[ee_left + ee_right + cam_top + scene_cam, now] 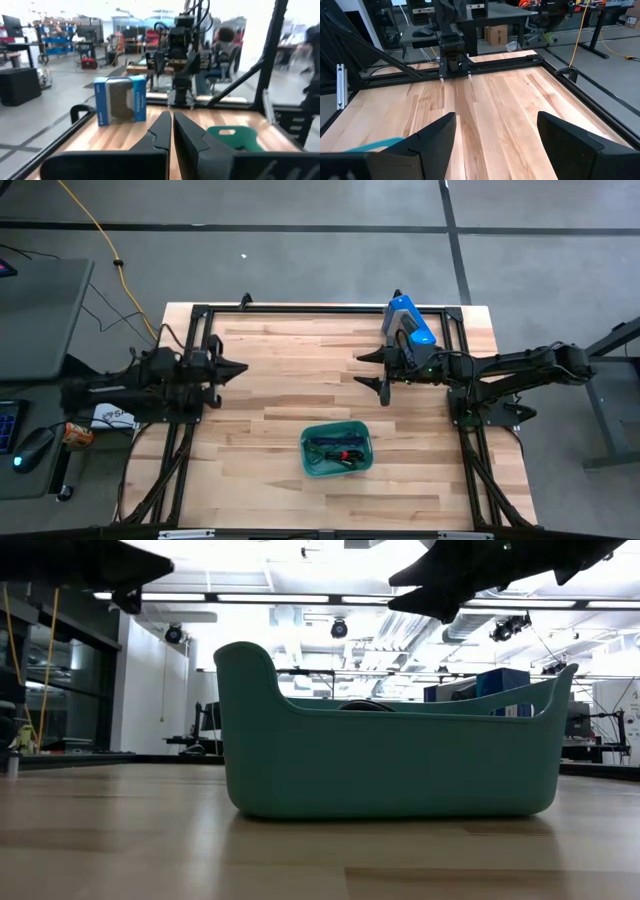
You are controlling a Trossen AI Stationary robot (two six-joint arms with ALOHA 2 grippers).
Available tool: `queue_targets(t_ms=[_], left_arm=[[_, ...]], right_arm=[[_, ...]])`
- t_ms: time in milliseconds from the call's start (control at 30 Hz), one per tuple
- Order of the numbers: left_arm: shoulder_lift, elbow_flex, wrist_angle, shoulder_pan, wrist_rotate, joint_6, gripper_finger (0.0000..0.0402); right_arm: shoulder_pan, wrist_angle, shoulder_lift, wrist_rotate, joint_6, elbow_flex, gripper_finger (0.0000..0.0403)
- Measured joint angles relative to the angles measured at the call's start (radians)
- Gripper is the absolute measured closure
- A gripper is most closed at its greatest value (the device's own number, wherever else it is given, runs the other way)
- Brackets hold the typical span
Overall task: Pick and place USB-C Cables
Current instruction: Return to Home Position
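Observation:
The USB-C cables (pixel 335 448) lie bundled inside a teal tub (pixel 312 438) that stands on its base on the wooden table near its front middle; blue, red and dark cords show among them. The tub's wall (pixel 390 765) fills the low view, and its handle end (pixel 231 136) shows in the left wrist view. My left gripper (pixel 240 369) hangs shut at the table's left side, pointing level toward the right, holding nothing. My right gripper (pixel 371 370) stands open at the right side, high above the boards, pointing left, with only bare table between its fingers (pixel 432 136).
A blue box (pixel 409 321) stands at the table's far right, close behind my right gripper, and shows again (pixel 121 98) in the left wrist view. A black frame (pixel 300 310) rims the table. Bare boards lie between the two grippers.

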Motion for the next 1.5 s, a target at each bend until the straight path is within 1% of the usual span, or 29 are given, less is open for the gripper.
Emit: queue_targets(t_ms=[100, 200, 333, 433, 467, 500, 700, 1100, 1333, 1500], left_arm=[[-0.085, -0.067, 0.015, 0.015, 0.016, -0.038, 0.0401], [-0.141, -0.132, 0.031, 0.016, 0.016, -0.076, 0.0401], [-0.177, -0.204, 0.051, 0.014, 0.011, -0.117, 0.0401], [-0.193, -0.257, 0.069, 0.002, 0.010, -0.116, 0.0402], [-0.200, -0.267, 0.047, -0.003, 0.009, -0.111, 0.0402], [-0.203, -0.266, 0.036, -0.008, 0.002, -0.109, 0.0402], [-0.206, -0.264, 0.103, -0.038, 0.004, -0.109, 0.0402], [-0.205, -0.264, 0.044, -0.053, 0.006, -0.121, 0.0402], [-0.205, -0.264, 0.041, -0.138, 0.001, -0.142, 0.0402], [-0.205, -0.264, 0.042, -0.199, -0.069, -0.119, 0.0402]], right_arm=[[0.000, 0.000, 0.000, 0.000, 0.000, 0.000, 0.0132], [0.000, 0.000, 0.000, 0.000, 0.000, 0.000, 0.0132], [0.000, 0.000, 0.000, 0.000, 0.000, 0.000, 0.0132], [0.000, -0.001, 0.000, 0.000, 0.000, 0.000, 0.0132], [0.000, -0.001, 0.000, 0.000, 0.000, 0.000, 0.0132], [0.000, -0.001, 0.000, 0.000, 0.000, 0.000, 0.0132], [0.000, -0.007, 0.000, 0.000, 0.032, 0.000, 0.0132], [0.000, -0.048, 0.000, 0.000, 0.034, 0.000, 0.0132], [0.000, -0.045, 0.000, 0.000, 0.035, 0.000, 0.0132], [0.000, -0.045, 0.000, 0.000, 0.045, 0.000, 0.0132]])
